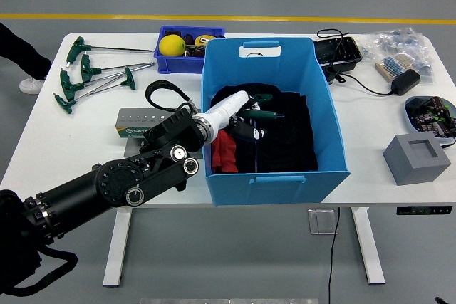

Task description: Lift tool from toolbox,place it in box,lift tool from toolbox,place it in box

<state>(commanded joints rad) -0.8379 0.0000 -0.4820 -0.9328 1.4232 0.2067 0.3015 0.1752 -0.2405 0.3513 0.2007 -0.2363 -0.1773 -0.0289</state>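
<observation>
The left arm (135,183) reaches in from the lower left, over the left wall of the blue box (274,176), and the left hand (246,115) is down inside it, low over the dark lining. Right at the hand lies a green-handled tool (262,111), its handle pointing toward the box's right side. The fingers look curled close around that handle, but hand and dark cloth run together there, so I cannot tell whether they pinch it or merely rest against it. A red patch (225,152) shows in the box's near-left corner, just beside the white wrist.

Outside the box, to its left, the grey toolbox (142,123) lies flat on the white table (57,154), partly covered by the arm. Farther left, more green T-handle tools (85,76) lie spread out — well apart from the box. Behind them a small blue bin (187,64) holds a yellow ball (172,45).

On the right side of the table: a black tray (338,53), a black power adapter (403,81) with its cable, and a grey block (417,159) near the front edge. At the far left edge, a person's dark trouser leg and a shoe (30,85) just show.
</observation>
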